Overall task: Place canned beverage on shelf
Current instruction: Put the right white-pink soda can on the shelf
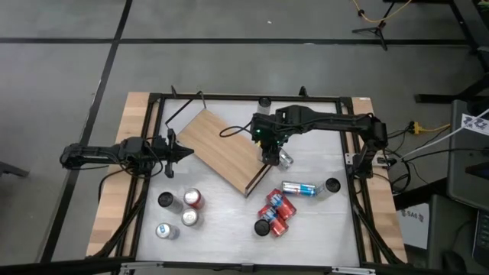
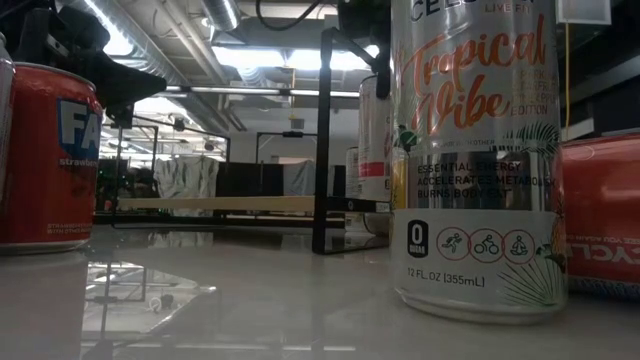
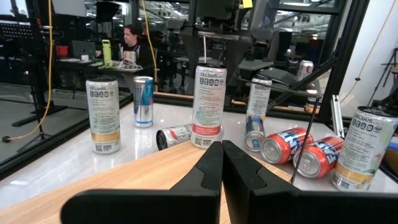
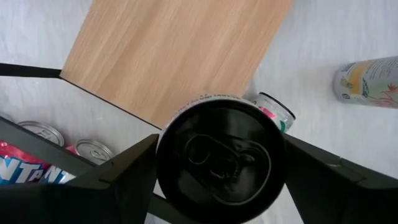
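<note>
The shelf [image 1: 221, 149], a light-wood board on a black wire frame, stands askew in the middle of the table. A white canned beverage [image 3: 209, 106] with a black top [image 4: 221, 158] stands upright on the board's right end, its base on the wood. My right gripper [image 1: 267, 153] points steeply down over it, open, with one finger [image 4: 124, 174] on each side of the can's top. My left gripper [image 3: 222, 144] waits shut and level at the shelf's left end [image 1: 189, 153], touching nothing. My right gripper comes at the can from above, and its fingers [image 4: 323, 177] flank the can's top rim [image 4: 186, 109]. The can's own top hides the fingertips, so I cannot tell whether they touch it. The can stands upright on the board.
A can [image 1: 284, 160] lies on the table just right of the shelf's end. Several red cans [image 1: 273, 214] lie in a heap at the near right, beside a lying can [image 1: 299, 189] and an upright one [image 1: 332, 186]. Several upright cans [image 1: 179, 210] stand near left. A black frame [image 1: 153, 137] rings the table.
</note>
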You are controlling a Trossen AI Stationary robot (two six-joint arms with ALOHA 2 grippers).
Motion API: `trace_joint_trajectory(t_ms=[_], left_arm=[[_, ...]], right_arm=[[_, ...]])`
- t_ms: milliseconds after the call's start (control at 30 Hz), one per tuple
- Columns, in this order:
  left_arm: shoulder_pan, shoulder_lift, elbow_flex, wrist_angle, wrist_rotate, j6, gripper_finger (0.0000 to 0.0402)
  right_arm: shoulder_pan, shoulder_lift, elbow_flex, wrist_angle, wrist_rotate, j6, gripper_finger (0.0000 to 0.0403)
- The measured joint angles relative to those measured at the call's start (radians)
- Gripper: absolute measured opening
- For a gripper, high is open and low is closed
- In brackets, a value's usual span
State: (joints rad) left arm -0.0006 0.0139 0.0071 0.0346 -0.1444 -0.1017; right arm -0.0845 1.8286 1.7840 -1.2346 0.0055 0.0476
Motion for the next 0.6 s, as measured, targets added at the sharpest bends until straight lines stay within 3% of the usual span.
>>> trace_joint_trajectory(t_ms=[600], left_arm=[[0.000, 0.000, 0.000, 0.000, 0.000, 0.000, 0.0000]], right_arm=[[-0.001, -0.002, 0.002, -0.027, -0.024, -0.001, 0.0308]])
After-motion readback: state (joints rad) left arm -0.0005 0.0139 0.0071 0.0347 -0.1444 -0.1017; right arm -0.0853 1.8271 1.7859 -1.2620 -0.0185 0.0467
